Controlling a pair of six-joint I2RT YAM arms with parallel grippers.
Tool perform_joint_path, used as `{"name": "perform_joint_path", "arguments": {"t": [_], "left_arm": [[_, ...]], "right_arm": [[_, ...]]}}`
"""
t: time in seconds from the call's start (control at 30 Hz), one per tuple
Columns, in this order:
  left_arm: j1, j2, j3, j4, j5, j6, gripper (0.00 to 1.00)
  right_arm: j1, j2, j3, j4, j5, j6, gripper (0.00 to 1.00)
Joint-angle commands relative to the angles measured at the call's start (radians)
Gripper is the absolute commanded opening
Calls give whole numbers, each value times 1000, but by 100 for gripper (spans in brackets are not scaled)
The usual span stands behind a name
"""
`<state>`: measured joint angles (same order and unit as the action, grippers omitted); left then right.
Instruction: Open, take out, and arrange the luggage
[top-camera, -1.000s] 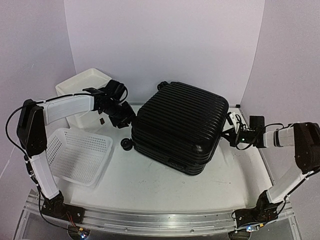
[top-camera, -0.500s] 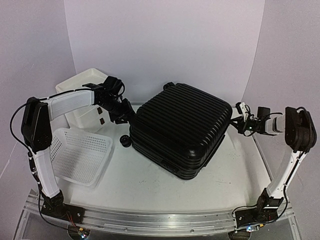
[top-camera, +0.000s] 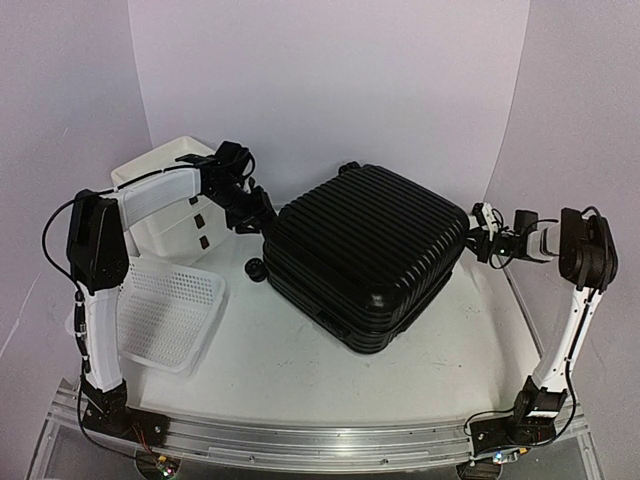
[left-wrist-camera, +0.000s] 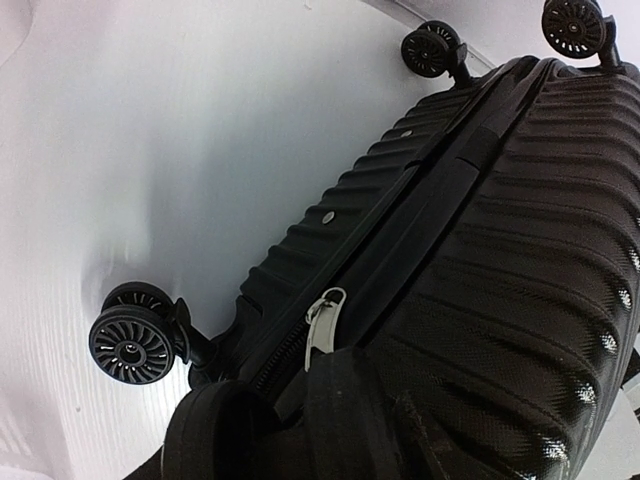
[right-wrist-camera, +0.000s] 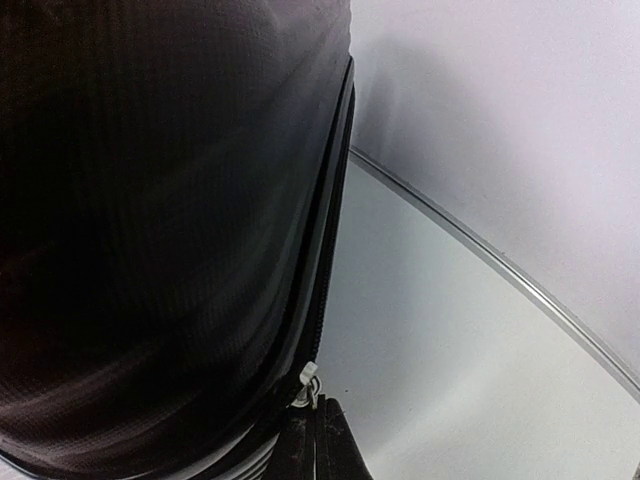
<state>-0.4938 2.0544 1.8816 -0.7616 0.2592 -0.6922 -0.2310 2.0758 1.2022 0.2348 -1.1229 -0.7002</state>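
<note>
In the middle of the table (top-camera: 290, 370), the luggage (top-camera: 365, 255) lies flat and looks zipped shut. The 2 grippers sit at its seam, apparently to work the zippers. The left gripper (top-camera: 262, 212) is by the silver pull (left-wrist-camera: 323, 308), with its fingers half open. The right gripper (top-camera: 478, 224) has its fingers pressed together just under the side pull (right-wrist-camera: 305, 385), whose tab is hidden.

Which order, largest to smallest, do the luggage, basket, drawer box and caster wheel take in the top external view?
1. luggage
2. white basket
3. drawer box, partly behind the left arm, so unsure against the basket
4. caster wheel
</note>
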Motion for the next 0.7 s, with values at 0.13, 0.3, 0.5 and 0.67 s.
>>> {"name": "perform_joint_path", "arguments": {"t": [0.13,0.3,0.5,0.67], "left_arm": [[-61,237,292,139,-325,823,3],[-58,335,396,181,-366,862,25],[-58,251,362,151,-339,729,83],[-57,96,281,28,-266,506,99]], "right_arm": [[48,-216,-296,278,-6,155,0],[100,-397,-505,288,109,210,0],[128,-653,-752,293,303,376,0],[155,-791,-862,291,455,534,0]]}}
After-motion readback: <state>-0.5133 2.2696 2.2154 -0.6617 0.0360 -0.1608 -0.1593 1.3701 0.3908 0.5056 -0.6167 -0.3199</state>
